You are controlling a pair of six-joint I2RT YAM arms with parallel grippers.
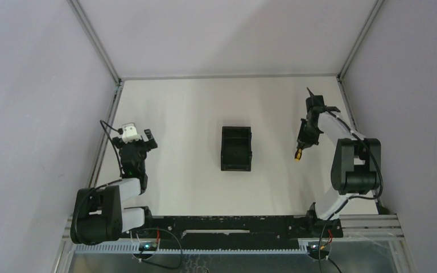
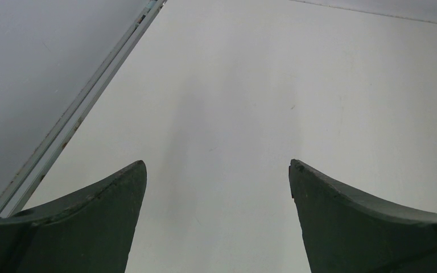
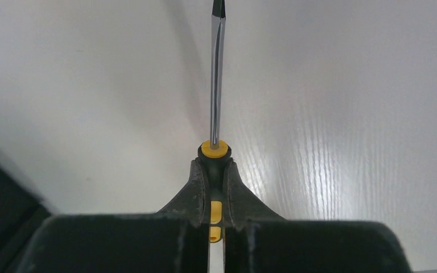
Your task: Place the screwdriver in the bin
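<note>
The right gripper (image 1: 302, 141) is closed on the screwdriver (image 1: 299, 154). In the right wrist view its fingers (image 3: 196, 187) press the yellow-and-black handle from both sides, and the thin shaft of the screwdriver (image 3: 217, 74) goes straight out beyond the right gripper (image 3: 213, 170) toward 12 o'clock of that view. So the long axis of the tool is in line with the gripper itself. From above, only the yellow part shows below the fingers, pointing to about 6 o'clock; the shaft is too thin to make out there. I judge that the tool is lifted from the table (image 1: 176, 114), but the pictures do not show the tip.

The bin (image 1: 224, 148) stands near the middle of the table, with its open top up and its long side running from 12 to 6 o'clock. From the held screwdriver it lies at 9 o'clock, apart from it, with bare table between. This is the relation that matters: the coming move is a sideways travel toward 9 o'clock, and the tool should go in lengthwise.

The left gripper (image 1: 143, 136) is at 9 o'clock of the bin and farther from it than the right one. Its jaws are spread wide in the left wrist view, left gripper (image 2: 216, 170) empty, only table under it
</note>
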